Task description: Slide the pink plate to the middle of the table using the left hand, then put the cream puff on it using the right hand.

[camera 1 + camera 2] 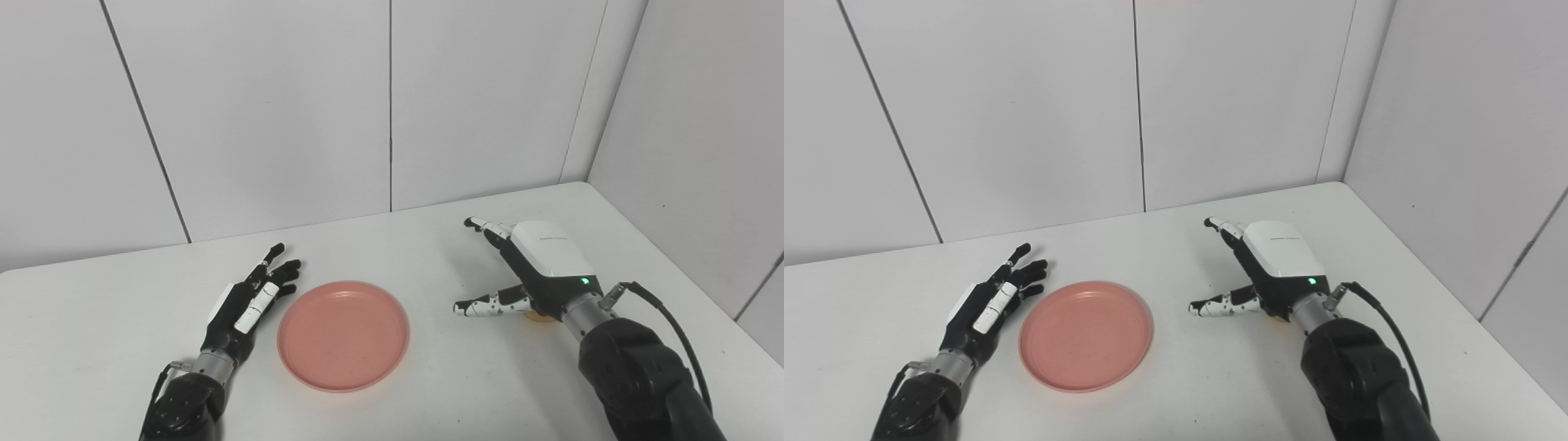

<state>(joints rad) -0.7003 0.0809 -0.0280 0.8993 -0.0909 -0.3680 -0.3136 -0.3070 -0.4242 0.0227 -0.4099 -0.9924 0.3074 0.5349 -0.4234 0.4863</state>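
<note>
The pink plate [343, 334] lies flat on the white table, a little left of its middle, with nothing on it. My left hand [248, 306] rests open just left of the plate, fingers straight and pointing away, close to the rim. On the right, my right hand [533, 269] hovers open, thumb and fingers spread. A sliver of the tan cream puff [540, 317] shows under its wrist; the hand hides most of it. Whether the hand touches the puff cannot be told.
The white table [429, 380] runs into a corner of pale wall panels [392, 110] at the back and right. A black cable [667, 324] loops from the right wrist.
</note>
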